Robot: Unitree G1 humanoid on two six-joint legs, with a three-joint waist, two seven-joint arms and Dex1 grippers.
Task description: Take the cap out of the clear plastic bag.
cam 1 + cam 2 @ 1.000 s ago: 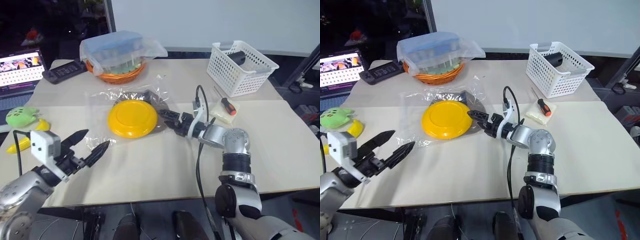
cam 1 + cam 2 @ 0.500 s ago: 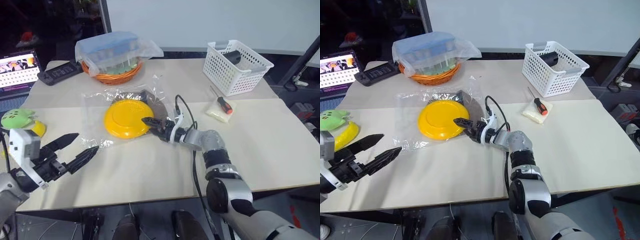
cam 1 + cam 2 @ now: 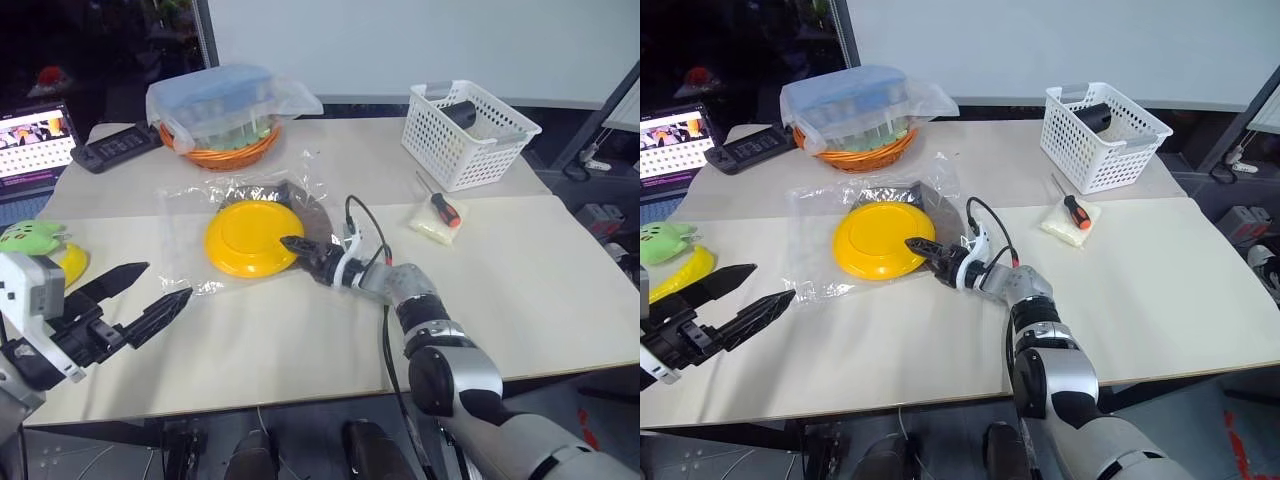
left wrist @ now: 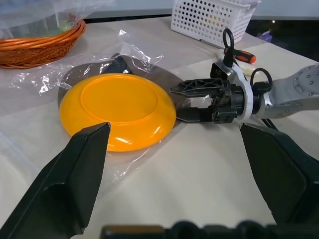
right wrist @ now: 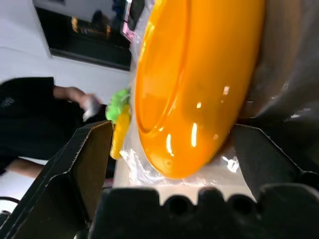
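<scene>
Left eye view: right tool (image 3: 300,252), fingers spread wide, sits at the yellow disc's (image 3: 248,236) edge on the clear plastic bag (image 3: 190,262); left tool (image 3: 150,291) gapes empty.

I can't read any text, label, brand or number from here. The laptop screen (image 3: 36,138) at the far left edge of the frame, upper half, glows with small coloured thumbnails and white bars, but none of it resolves into letters. The dark flat device (image 3: 115,148) just right of it, in the upper left, has rows of markings too small for me to make out.
</scene>
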